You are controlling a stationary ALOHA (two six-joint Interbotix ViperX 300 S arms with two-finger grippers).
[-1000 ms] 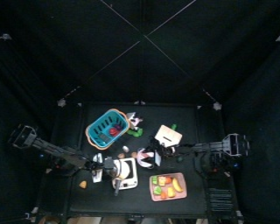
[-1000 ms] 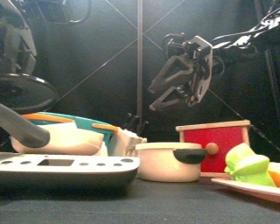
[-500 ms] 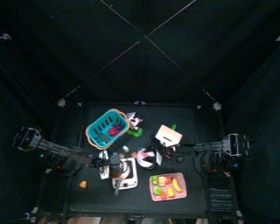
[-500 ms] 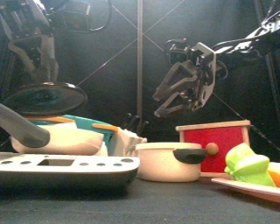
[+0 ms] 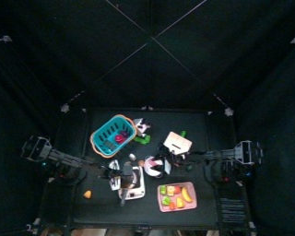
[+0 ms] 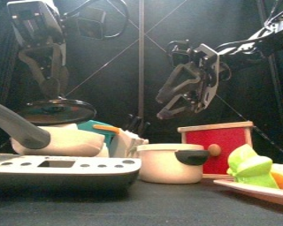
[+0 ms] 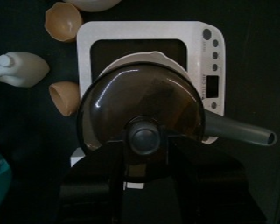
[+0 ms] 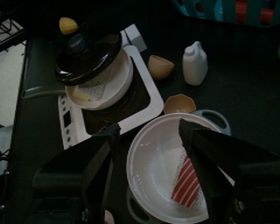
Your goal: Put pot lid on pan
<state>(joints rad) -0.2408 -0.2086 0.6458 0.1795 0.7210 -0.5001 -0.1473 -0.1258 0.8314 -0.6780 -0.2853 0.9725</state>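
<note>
A dark glass pot lid [image 6: 56,109] with a round knob hangs level just above the cream pan [image 6: 52,139], whose grey handle [image 6: 19,126] points toward the front left. My left gripper [image 6: 47,94] is shut on the lid's knob from above. In the left wrist view the lid [image 7: 143,109] covers nearly all of the pan, leaving only its rim [image 7: 140,59] and handle [image 7: 241,134] showing. My right gripper [image 6: 179,99] hangs open above a small white pot [image 6: 173,163], apart from the lid.
The pan stands on a white toy cooktop [image 6: 61,172]. A red box [image 6: 223,141] and a plate of toy food [image 6: 256,175] are to the right. A teal basket [image 5: 113,135] sits behind the pan. A white bottle [image 8: 195,63] stands near the cooktop.
My left arm has carried the lid to the right and lowered it over the pan. The right gripper has barely shifted.
</note>
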